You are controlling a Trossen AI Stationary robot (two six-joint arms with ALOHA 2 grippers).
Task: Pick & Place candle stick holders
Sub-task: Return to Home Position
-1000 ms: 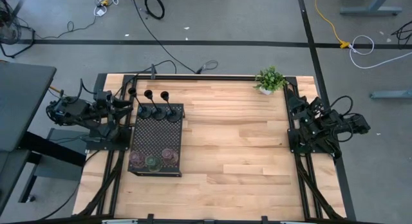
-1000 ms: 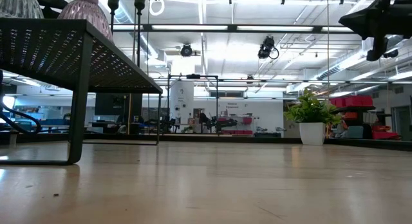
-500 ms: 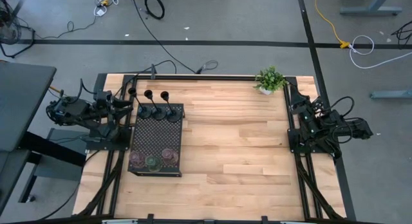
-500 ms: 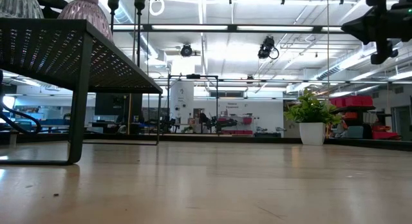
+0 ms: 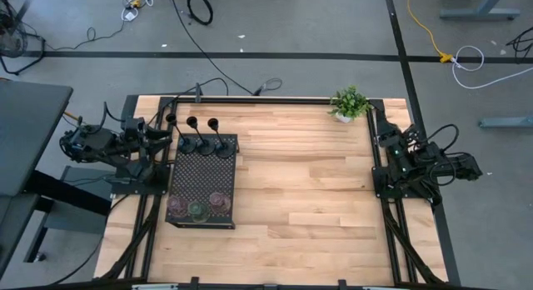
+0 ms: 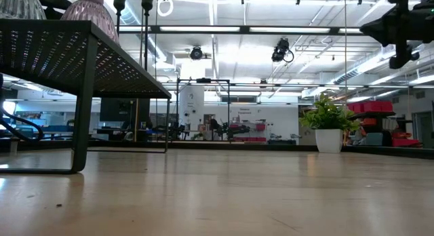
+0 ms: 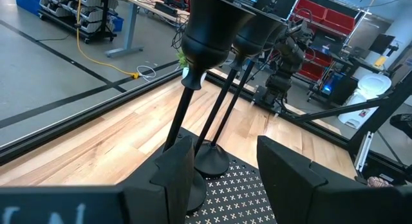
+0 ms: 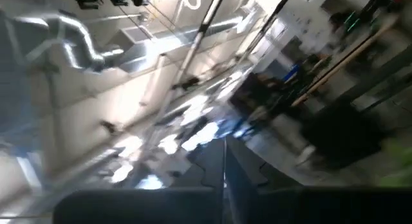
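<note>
Standing in a row along the upper end of the black perforated tray (image 5: 202,177), the three tall black candle stick holders (image 5: 204,145) are just beside the left tool (image 5: 163,133), which sits off the tray's upper left corner in the high view. The left wrist view shows this tool released, its two dark fingers (image 7: 179,167) apart, with the stems rising past the gap and touching neither finger. The three squat candle stick holders (image 5: 197,208) stand in a row at the tray's lower end, well apart from both tools. The right tool (image 5: 390,140) is at the far right edge of the counter (image 5: 300,190), well away from every holder. Whether it is released or clenched I cannot tell.

Each tall holder is a thin black stem on a round base with a small cup on top. The squat ones are ribbed and hourglass-shaped, a green one between two pinkish ones.

The counter is light wood planking in a black frame, and the low view shows the tray raised on legs. A potted plant (image 5: 350,102) stands at the upper right. Beyond lie a grey floor (image 5: 291,40) with cables and a hall lit by ceiling strip lights (image 6: 217,29).
</note>
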